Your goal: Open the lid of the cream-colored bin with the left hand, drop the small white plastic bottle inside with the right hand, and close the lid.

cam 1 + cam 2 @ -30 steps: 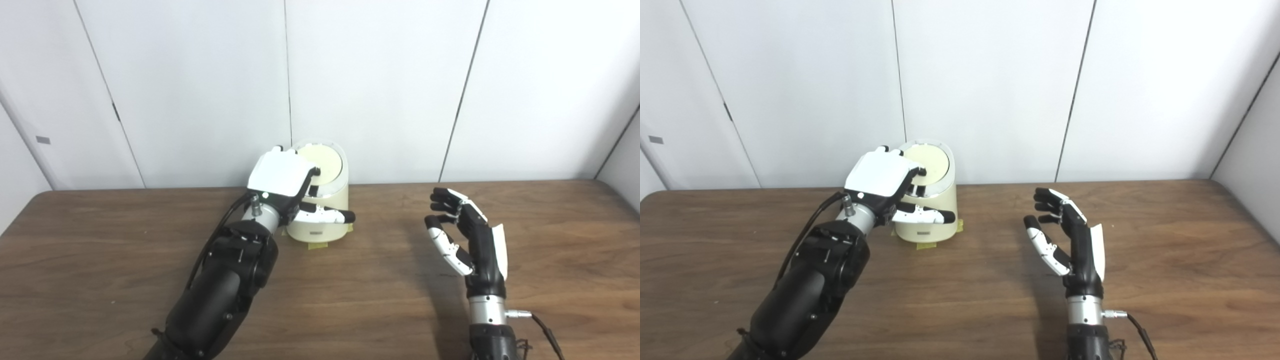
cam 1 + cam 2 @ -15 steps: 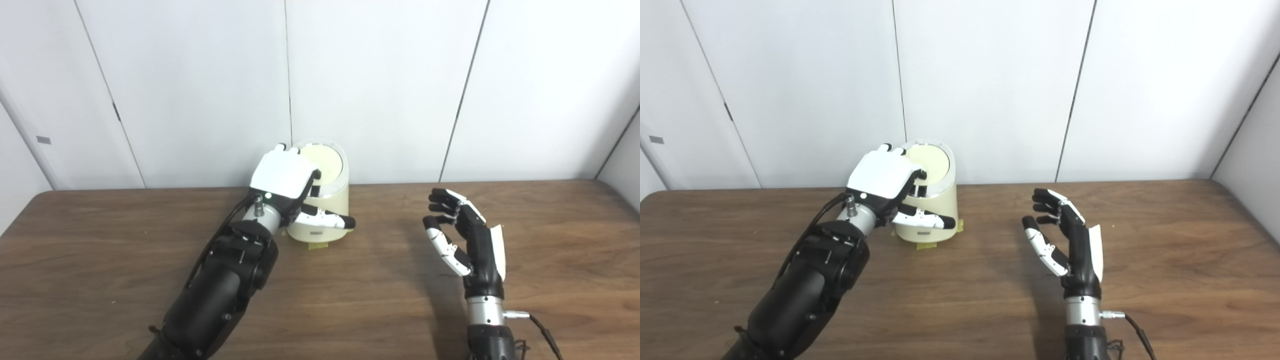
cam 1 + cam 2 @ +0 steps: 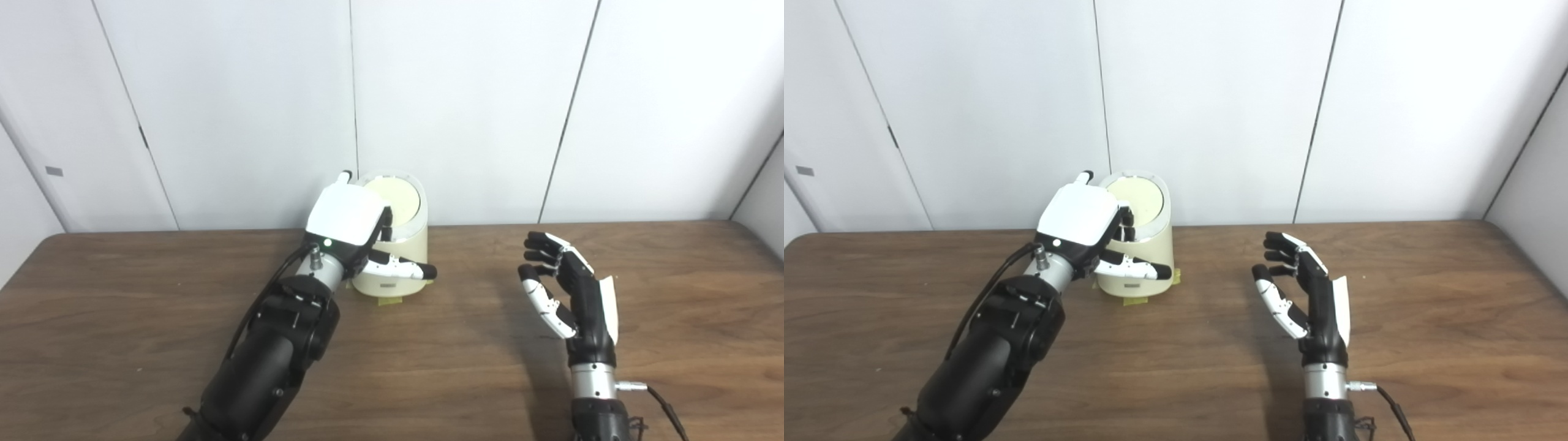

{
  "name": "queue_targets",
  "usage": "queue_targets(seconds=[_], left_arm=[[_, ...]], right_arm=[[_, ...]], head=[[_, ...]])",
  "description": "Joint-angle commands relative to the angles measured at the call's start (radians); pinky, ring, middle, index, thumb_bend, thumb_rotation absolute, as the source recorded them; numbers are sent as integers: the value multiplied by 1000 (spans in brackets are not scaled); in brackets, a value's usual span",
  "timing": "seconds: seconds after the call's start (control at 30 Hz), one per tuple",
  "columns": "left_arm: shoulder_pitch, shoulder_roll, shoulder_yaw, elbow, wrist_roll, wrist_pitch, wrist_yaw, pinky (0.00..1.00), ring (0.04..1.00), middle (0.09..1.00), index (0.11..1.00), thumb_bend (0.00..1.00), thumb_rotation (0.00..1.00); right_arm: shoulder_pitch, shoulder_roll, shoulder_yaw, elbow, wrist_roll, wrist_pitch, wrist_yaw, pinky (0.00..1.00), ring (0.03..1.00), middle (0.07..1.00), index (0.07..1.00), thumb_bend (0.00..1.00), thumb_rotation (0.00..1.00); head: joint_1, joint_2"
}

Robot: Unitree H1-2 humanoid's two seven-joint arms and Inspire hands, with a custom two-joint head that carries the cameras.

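Since a second ago not much has shifted: the left hand point(image 3: 348, 215) has tipped a little, so one fingertip now pokes up behind the white back plate, and the right hand point(image 3: 1304, 294) has stayed where it was.

Left hand sits against the left side of the cream-colored bin point(image 3: 401, 260), fingers curled over the rim onto the lid point(image 3: 398, 197) and thumb stretched across the bin's front. It's touching the bin, but whether it's really gripping, can't tell. Lid is down flat, closed.

Right hand is well off to the right of the bin, held upright over the wooden table point(image 3: 1445, 318), fingers spread and slightly bent, holding nothing.

Small white bottle isn't visible in either view.

Bin stands at the back of the table near the white panelled wall point(image 3: 465, 98), with bits of yellowish tape point(image 3: 387, 301) under its base. There's a small label plate point(image 3: 1133, 286) low on the front, too tiny to read. No other writing I can make out.
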Motion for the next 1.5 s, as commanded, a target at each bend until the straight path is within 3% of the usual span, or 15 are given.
queue_targets(seconds=[0.0, 0.07, 0.2, 0.4, 0.5, 0.57, 0.63, 0.77, 0.83, 0.93, 0.97, 1.1, 1.27, 1.47], left_arm=[[1, -8, 8, -12, -36, -5, -3, 1000, 962, 940, 934, 867, 1000], [12, -18, 15, -19, -56, -15, 32, 1000, 992, 988, 987, 829, 1000], [20, -41, 29, -15, -56, 0, 107, 1000, 1000, 1000, 1000, 796, 1000], [4, -40, 50, 5, -32, 28, 128, 1000, 1000, 1000, 1000, 782, 1000], [13, -43, 65, -4, -59, 12, 178, 1000, 1000, 1000, 1000, 755, 997], [40, -43, 64, -15, -90, -52, 299, 1000, 1000, 1000, 1000, 700, 998], [68, -46, 66, -42, -131, -100, 376, 1000, 1000, 1000, 1000, 638, 1000], [132, -62, 106, -118, -262, -160, 434, 1000, 1000, 1000, 1000, 561, 1000], [187, -88, 167, -154, -386, -215, 511, 1000, 1000, 999, 1000, 530, 1000], [255, -141, 281, -155, -610, -359, 652, 743, 800, 819, 822, 451, 988], [272, -156, 313, -153, -683, -403, 674, 678, 756, 779, 778, 400, 941], [349, -157, 400, -165, -869, -505, 686, 637, 707, 723, 723, 236, 860], [432, -137, 436, -140, -1038, -561, 640, 661, 726, 741, 740, 225, 768], [522, -148, 466, -115, -1166, -601, 613, 645, 710, 732, 725, 206, 542]], right_arm=[[39, 29, 11, 27, -7, -20, -1, 576, 677, 715, 715, 226, 481], [38, 28, 12, 28, -7, -22, 0, 575, 677, 713, 713, 222, 478], [38, 30, 13, 30, -4, -19, 1, 575, 681, 714, 714, 225, 478], [37, 31, 15, 36, -9, -31, -3, 569, 679, 715, 712, 223, 445], [39, 29, 15, 32, -15, -24, -3, 566, 674, 713, 710, 234, 482], [41, 27, 16, 26, -10, -16, 4, 570, 678, 715, 713, 236, 494], [43, 28, 16, 18, -8, -9, 8, 578, 683, 717, 715, 235, 504], [46, 30, 17, 14, -17, -10, 3, 574, 678, 713, 712, 232, 494], [45, 32, 16, 15, -16, -16, -1, 571, 676, 711, 711, 223, 484], [47, 31, 14, 9, -16, -11, -1, 572, 676, 711, 710, 217, 454], [47, 29, 13, 7, -18, -10, -1, 572, 676, 709, 709, 214, 454], [47, 25, 9, 7, -11, -14, 0, 562, 674, 707, 706, 224, 495], [53, 26, 7, -2, 2, -22, 5, 572, 676, 705, 703, 227, 452], [87, 20, 2, -60, 7, -3, 18, 577, 678, 700, 704, 218, 474]], head=[[-1, 0], [-1, 0], [-2, -4], [-3, -5], [2, -6], [0, -5], [-6, -4], [-10, -2], [-12, -1], [-11, 4], [-8, 4], [-7, 4], [-17, 6], [-21, 33]])
